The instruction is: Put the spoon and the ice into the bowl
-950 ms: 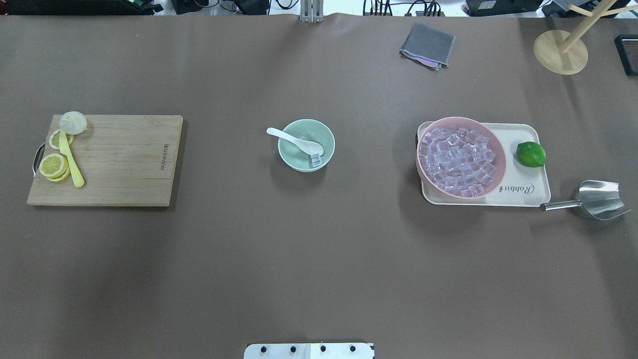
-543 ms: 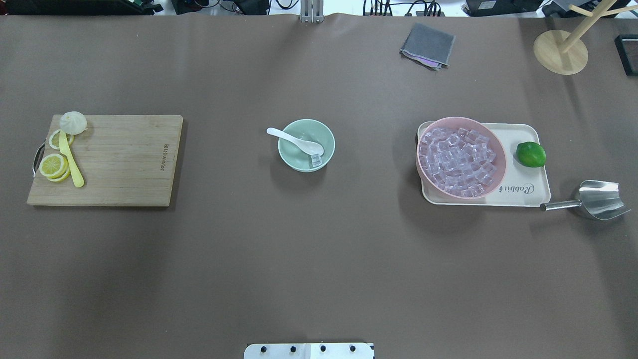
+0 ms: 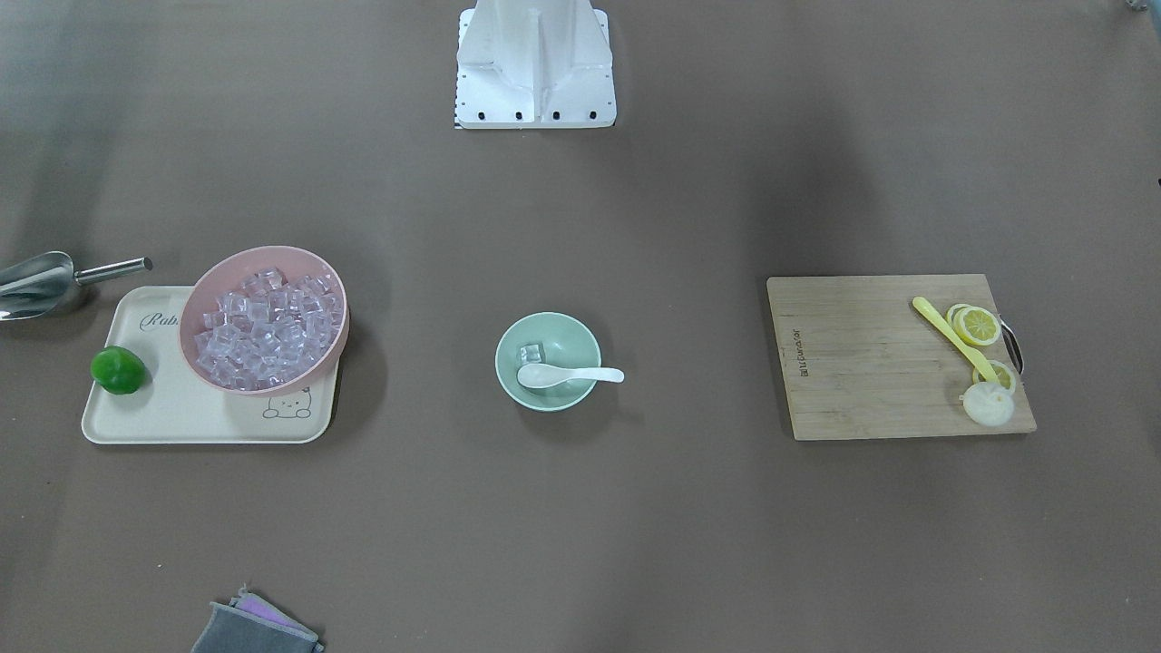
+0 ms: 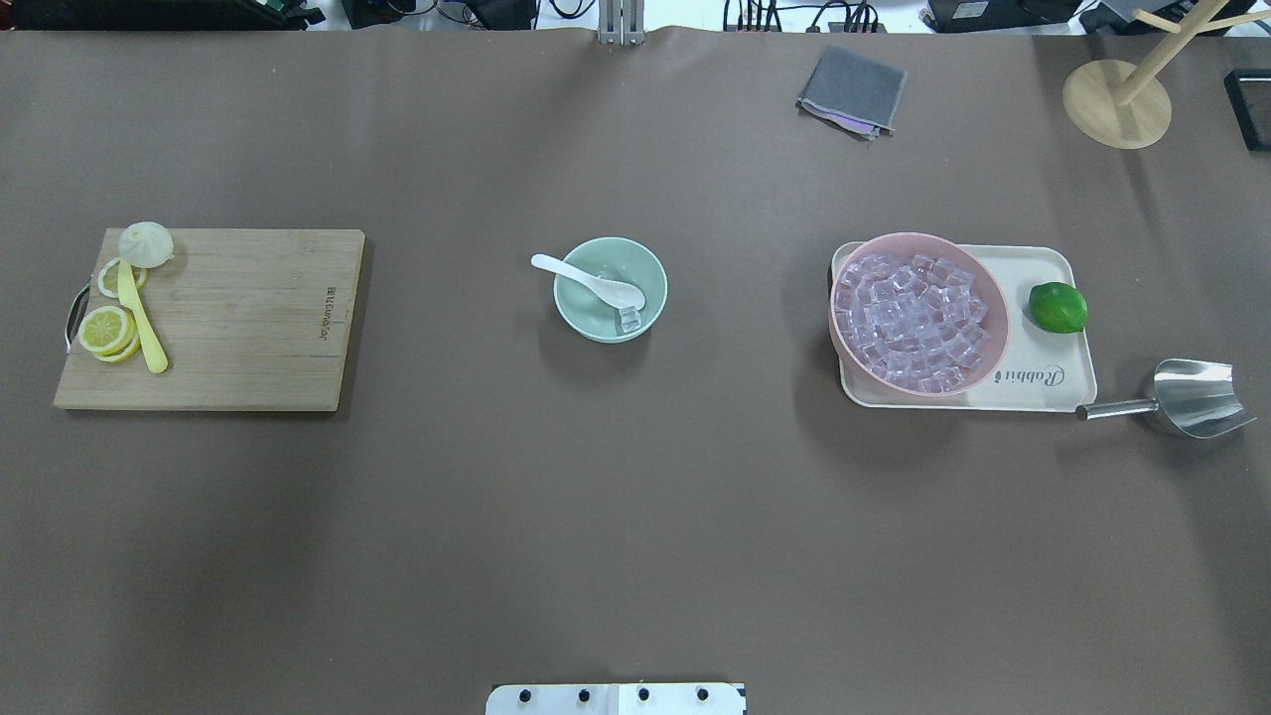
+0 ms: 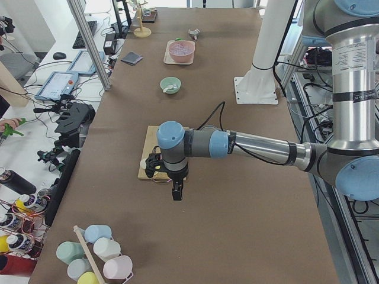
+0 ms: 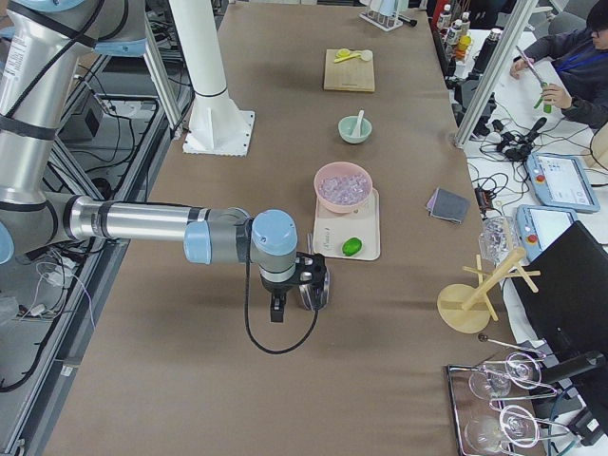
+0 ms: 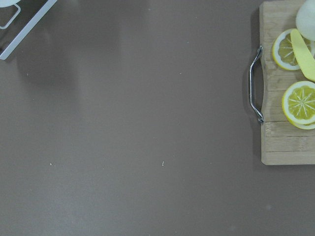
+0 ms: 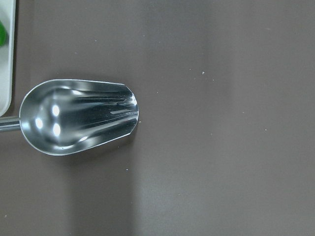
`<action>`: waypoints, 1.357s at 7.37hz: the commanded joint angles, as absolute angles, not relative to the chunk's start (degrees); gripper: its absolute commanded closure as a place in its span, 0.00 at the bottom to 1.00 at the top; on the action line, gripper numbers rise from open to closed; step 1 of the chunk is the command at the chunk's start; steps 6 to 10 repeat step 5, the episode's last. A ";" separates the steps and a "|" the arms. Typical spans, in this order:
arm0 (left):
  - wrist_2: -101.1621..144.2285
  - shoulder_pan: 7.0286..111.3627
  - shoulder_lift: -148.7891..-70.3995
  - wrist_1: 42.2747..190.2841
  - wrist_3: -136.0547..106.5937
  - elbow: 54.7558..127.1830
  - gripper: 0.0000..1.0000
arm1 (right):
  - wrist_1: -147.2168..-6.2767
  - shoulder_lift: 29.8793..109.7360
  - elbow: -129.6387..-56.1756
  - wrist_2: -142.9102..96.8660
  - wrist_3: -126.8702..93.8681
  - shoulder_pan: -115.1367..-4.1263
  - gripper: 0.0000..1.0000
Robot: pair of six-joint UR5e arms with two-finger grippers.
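Observation:
The mint-green bowl [image 4: 586,303] stands at the table's middle and also shows in the front view [image 3: 547,392]. The white spoon [image 4: 588,281] lies with its scoop inside the bowl and its handle over the rim. Clear ice [image 4: 630,320] sits in the bowl beside the scoop. My left gripper [image 5: 176,192] hangs above the table past the cutting board's end. My right gripper [image 6: 275,309] hangs by the steel scoop. Both show only in the side views, so I cannot tell whether they are open or shut.
A pink bowl [image 4: 918,313] full of ice cubes and a lime [image 4: 1058,307] sit on a cream tray [image 4: 1053,382]. A steel scoop [image 4: 1192,397] lies right of it. A cutting board [image 4: 238,318] with lemon slices and a yellow utensil [image 4: 142,323] lies at the left. A grey cloth [image 4: 852,91] lies at the back.

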State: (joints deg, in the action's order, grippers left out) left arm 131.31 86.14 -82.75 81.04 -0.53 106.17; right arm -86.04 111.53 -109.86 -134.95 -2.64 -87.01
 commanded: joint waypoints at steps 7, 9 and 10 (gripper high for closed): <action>131.22 86.22 -82.79 81.04 -0.53 106.52 0.02 | -85.96 111.53 -109.86 -135.00 -2.64 -87.01 0.00; 131.22 86.22 -82.79 81.04 -0.53 106.52 0.02 | -85.96 111.53 -109.86 -135.00 -2.64 -87.01 0.00; 131.22 86.22 -82.79 81.04 -0.53 106.52 0.02 | -85.96 111.53 -109.86 -135.00 -2.64 -87.01 0.00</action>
